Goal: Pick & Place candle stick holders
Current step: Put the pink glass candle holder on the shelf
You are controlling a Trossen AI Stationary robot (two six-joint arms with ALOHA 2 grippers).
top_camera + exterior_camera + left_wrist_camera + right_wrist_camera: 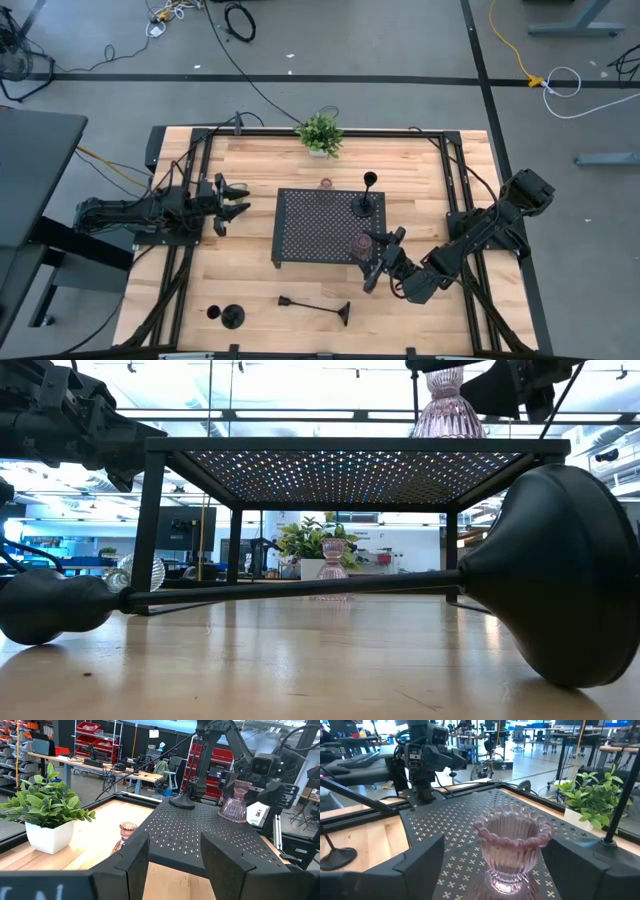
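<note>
We see the right gripper (384, 255) at the tray's (300, 225) near right corner, its fingers (420, 862) spread on either side of a pink glass cup (512, 847) that stands upright on the perforated top; from the right wrist view the cup sits between the fingers with a gap on each side, so we read no contact. In the low view the same cup (448, 405) stands on the tray's top edge beneath the gripper.

The left gripper (232, 200) hovers just off the tray's left edge, fingers (135, 862) apart and holding nothing.

On the tray's far right part a black stemmed holder (366, 200) stands upright. A second pink cup (326, 184) sits on the table (250, 280) just behind the tray, near the plant (320, 133); the left wrist view shows it (125, 834) beside the tray's edge.

In front of the tray a long black holder (315, 306) lies on its side, its flared base pointing right; the low view shows it (560, 570) lying across the foreground. Farther left, another black holder (225, 315) also rests on the table; we cannot tell whether it stands or lies.
</note>
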